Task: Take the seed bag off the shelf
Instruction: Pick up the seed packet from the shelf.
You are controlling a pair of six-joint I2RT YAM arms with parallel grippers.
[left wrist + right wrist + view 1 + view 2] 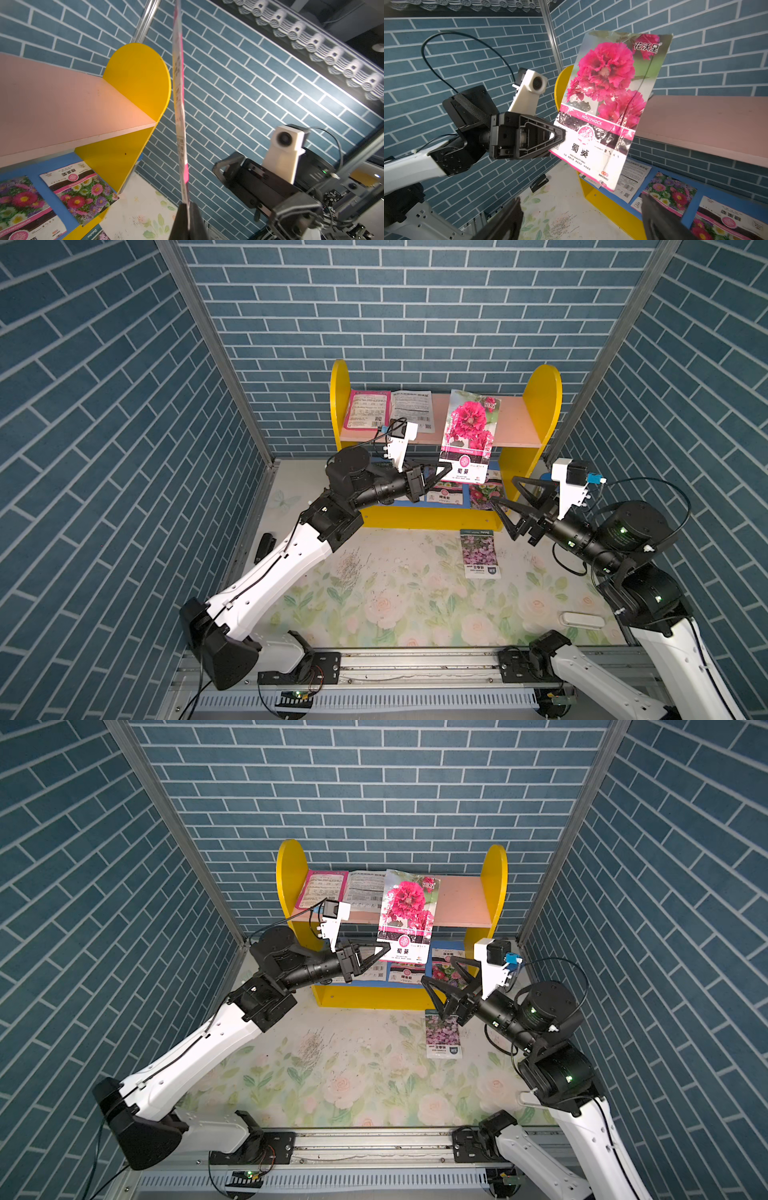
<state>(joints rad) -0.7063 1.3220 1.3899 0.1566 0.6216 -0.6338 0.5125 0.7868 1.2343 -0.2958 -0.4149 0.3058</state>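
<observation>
The seed bag, printed with big pink hollyhock flowers, stands upright in the air in front of the shelf, a yellow-sided unit with a pink upper board and a blue lower board. My left gripper is shut on the bag's lower corner. The left wrist view shows the bag edge-on, rising from the closed left gripper. The right wrist view shows the bag face-on, pinched by the left gripper. My right gripper stands open and empty by the shelf's right side, below the bag.
A pink bag and a white bag lie on the upper board. More flower bags rest on the blue board. A purple-flowered bag lies on the floral tabletop, with a black stapler at left and spilled seeds.
</observation>
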